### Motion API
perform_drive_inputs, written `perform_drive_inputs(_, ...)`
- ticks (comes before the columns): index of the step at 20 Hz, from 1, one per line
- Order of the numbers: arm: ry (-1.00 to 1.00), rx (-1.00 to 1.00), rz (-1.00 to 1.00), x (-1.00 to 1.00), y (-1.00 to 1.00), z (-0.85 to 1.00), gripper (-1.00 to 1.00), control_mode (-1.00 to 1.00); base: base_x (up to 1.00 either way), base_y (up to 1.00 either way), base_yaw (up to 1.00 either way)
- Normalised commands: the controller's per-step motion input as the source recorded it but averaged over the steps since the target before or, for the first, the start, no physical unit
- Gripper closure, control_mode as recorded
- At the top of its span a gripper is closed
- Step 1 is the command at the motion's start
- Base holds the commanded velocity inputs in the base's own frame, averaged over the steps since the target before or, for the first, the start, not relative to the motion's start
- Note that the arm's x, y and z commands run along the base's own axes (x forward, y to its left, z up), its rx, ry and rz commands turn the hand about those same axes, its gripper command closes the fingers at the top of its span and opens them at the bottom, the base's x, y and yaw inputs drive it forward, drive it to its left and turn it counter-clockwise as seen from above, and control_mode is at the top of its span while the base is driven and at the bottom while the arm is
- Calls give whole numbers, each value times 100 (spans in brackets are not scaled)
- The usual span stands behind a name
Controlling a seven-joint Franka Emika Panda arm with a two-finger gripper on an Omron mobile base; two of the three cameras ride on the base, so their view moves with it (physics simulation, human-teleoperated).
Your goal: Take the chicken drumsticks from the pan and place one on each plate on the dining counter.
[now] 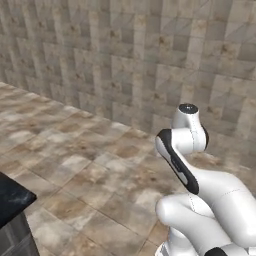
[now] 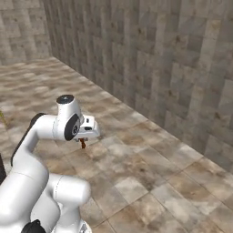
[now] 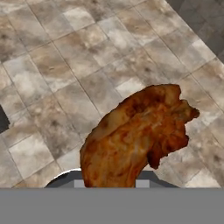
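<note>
Orange-brown chicken drumstick point(image 3: 135, 138) clamped between the fingers.

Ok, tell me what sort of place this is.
Probably a tiled kitchen: stone-look floor, matching wall, a black counter corner. The gripper carries a drumstick over bare floor.

An orange-brown drumstick point(image 3: 138, 138) fills the lower middle, close to the camera. Brown stone floor tiles point(image 3: 52, 74) lie beneath it.
</note>
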Motion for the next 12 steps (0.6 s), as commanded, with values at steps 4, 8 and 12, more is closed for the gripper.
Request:
perform_drive_inputs(4, 0, 0, 0, 0, 0, 0, 100, 100, 100, 0, 29)
perform_drive_inputs(8, 0, 0, 0, 0, 0, 0, 100, 100, 100, 0, 30)
perform_drive_inputs(12, 0, 0, 0, 0, 0, 0, 100, 100, 100, 0, 30)
